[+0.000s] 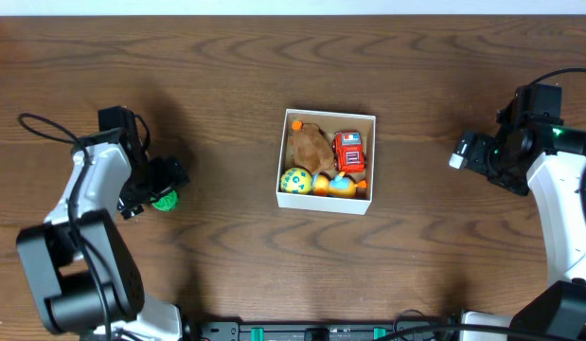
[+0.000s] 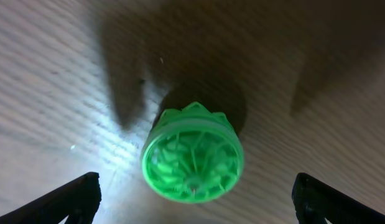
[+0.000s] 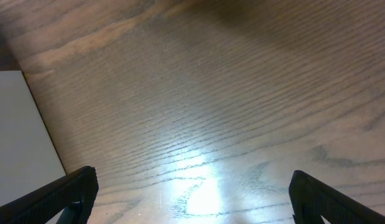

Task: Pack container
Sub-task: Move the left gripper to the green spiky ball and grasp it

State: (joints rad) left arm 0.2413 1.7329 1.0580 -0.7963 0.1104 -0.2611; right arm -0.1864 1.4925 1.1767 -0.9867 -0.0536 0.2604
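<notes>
A: What does the left wrist view show that the overhead view hides?
B: The left gripper (image 2: 192, 202) has its fingers wide apart. The green toy (image 2: 192, 154) lies on the table (image 2: 49, 74) just ahead of the tips, touching neither. From above, the arm covers those fingers.
A: And the container?
B: Only the overhead view has all of it. The container (image 1: 327, 203) stands well to the right of the left gripper, between it and the right gripper (image 1: 468, 153), with a brown plush (image 1: 310, 144), a red car (image 1: 348, 151), a ball (image 1: 295, 180) and an orange toy (image 1: 340, 186) inside.
A: The right gripper?
B: Its wrist view shows the fingers apart over the table.
</notes>
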